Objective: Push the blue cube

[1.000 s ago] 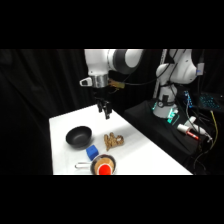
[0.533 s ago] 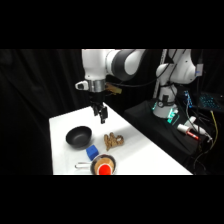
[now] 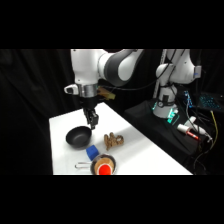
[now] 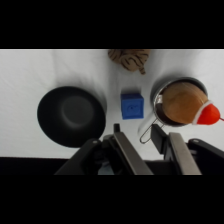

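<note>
Gripper (image 4: 136, 136) fingers spread, empty, above the blue cube (image 4: 132, 105), which sits between black bowl (image 4: 71, 115) and metal cup (image 4: 181, 102). I fear 1 skewed descent clips that cup's handle.

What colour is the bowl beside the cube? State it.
Black bowl, left of the blue cube; clearest in the wrist view.

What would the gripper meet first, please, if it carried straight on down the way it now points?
Probably the blue cube, which lies just ahead of the open gripper in the wrist view, between the black bowl and the cup. Depth is unclear, so it might meet bare table instead.
</note>
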Controlling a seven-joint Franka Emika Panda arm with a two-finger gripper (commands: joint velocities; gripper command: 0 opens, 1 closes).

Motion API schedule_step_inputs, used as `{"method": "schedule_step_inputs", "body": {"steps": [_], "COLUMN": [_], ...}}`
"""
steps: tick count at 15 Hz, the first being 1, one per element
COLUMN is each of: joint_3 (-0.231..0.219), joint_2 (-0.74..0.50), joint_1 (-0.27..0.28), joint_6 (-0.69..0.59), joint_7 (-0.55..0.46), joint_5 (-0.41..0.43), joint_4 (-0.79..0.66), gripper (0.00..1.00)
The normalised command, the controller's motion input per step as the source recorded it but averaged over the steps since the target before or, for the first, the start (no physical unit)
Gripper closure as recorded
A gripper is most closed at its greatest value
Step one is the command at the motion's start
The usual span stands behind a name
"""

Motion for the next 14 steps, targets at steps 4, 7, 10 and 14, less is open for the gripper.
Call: {"method": "schedule_step_inputs", "body": {"steps": [4,7,10,14], "joint_3": [-0.006,-0.010,0.007,0.013], "joint_2": [0.21,0.17,0.17,0.19], "joint_1": [0.046,0.035,0.022,0.023], "joint_6": [0.07,0.11,0.17,0.21], "joint_7": [0.14,0.11,0.09,0.09], "joint_5": [-0.142,-0.131,-0.073,-0.046], "joint_4": [0.30,0.17,0.10,0.12], "gripper": [0.97,1.00,0.97,0.97]}}
